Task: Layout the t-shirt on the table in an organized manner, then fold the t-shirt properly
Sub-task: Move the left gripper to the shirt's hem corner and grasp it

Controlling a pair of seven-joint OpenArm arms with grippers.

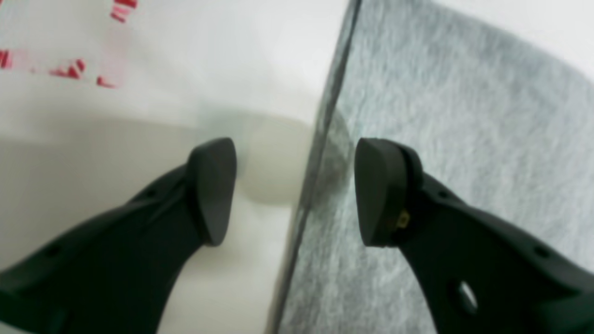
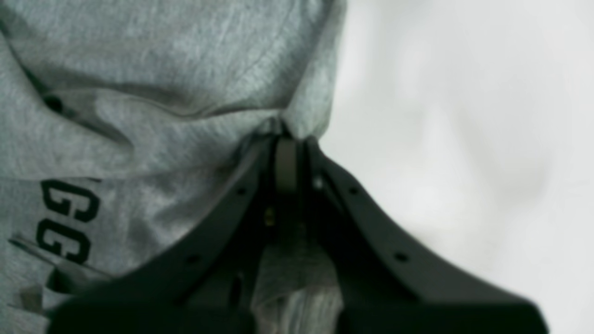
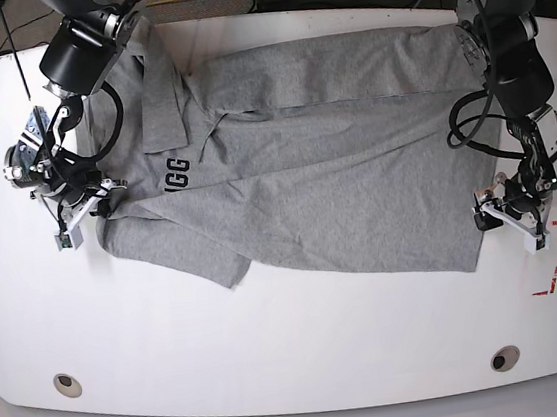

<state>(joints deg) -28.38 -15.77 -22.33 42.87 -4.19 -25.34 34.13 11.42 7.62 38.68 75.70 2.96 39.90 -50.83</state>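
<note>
The heather-grey t-shirt (image 3: 335,172) lies spread and wrinkled across the white table (image 3: 275,350), with black letters (image 3: 176,173) near its left side. At the shirt's left edge my right gripper (image 3: 100,201) is shut on a bunched fold of the t-shirt (image 2: 162,60); its jaws (image 2: 288,144) pinch the cloth beside the "GG" print (image 2: 65,222). My left gripper (image 3: 488,213) is at the shirt's right edge. There it stands open (image 1: 297,190), one finger over bare table (image 1: 185,55), the other over the t-shirt (image 1: 464,116), with the cloth's edge running between them.
Red tape marks (image 3: 556,272) sit on the table just right of the left gripper and show as red marks (image 1: 69,69) in its wrist view. Two round grommet holes (image 3: 66,384) (image 3: 504,358) lie near the front edge. Cables hang behind the table's far edge.
</note>
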